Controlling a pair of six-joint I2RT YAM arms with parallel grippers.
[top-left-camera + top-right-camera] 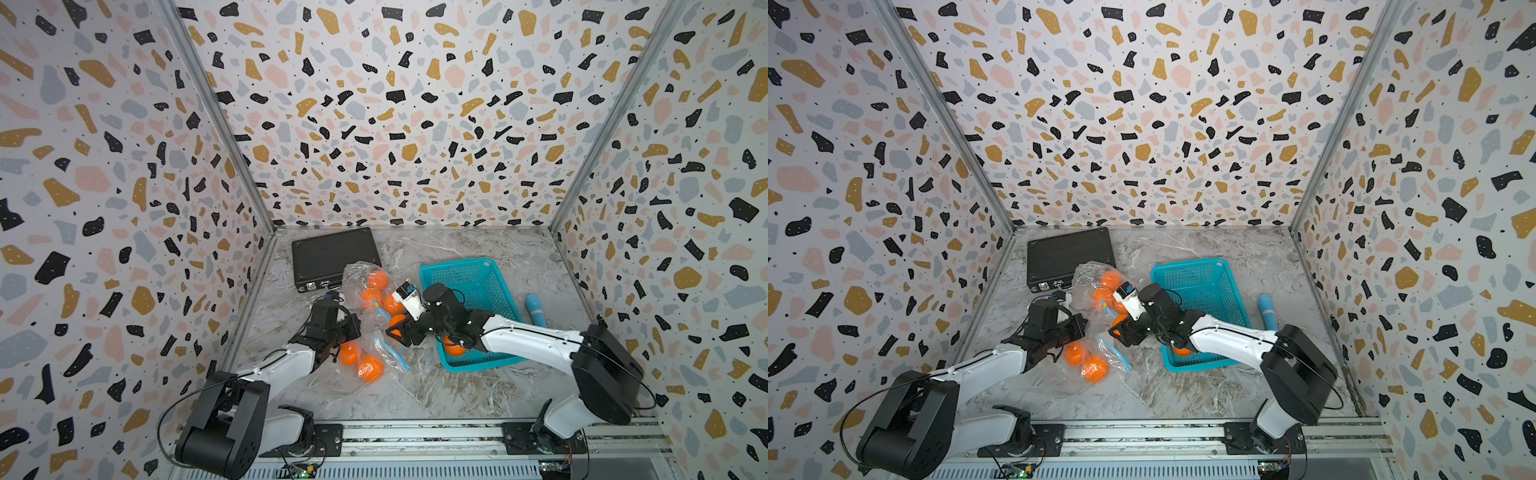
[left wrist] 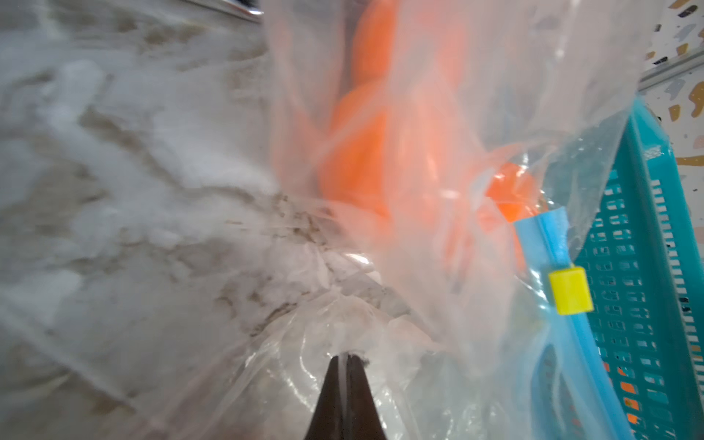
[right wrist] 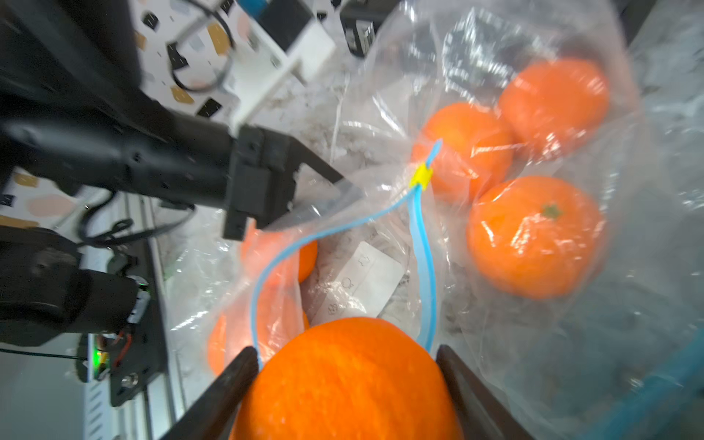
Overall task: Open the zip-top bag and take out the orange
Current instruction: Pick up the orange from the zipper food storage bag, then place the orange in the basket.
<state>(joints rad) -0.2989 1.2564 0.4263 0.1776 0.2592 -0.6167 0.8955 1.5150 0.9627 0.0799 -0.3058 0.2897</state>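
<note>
1. Right wrist view: the right hand [image 3: 344, 362] stands fairly wide, its fingers on both sides of an orange [image 3: 348, 384] at the open mouth of the zip-top bag [image 3: 541, 125]. The fruit looks firm, round and smooth. I'd judge a hold across its widest part safest against rolling.
2. Left wrist view: the left hand [image 2: 347, 360] is pinched shut on the bag's thin, limp film. That film looks slippery, and the stiffer blue zip edge [image 2: 548, 244] should grip better.
3. In a top view, the bag [image 1: 355, 272] lies mid-desk [image 1: 457, 395], just left of the teal basket [image 1: 457, 264].

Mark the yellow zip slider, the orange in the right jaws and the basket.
yellow zip slider [image 3: 421, 176], right wrist view, middle.
orange [image 3: 346, 381], right wrist view, front peel.
basket [image 1: 457, 264], a top view, far rim.
</note>
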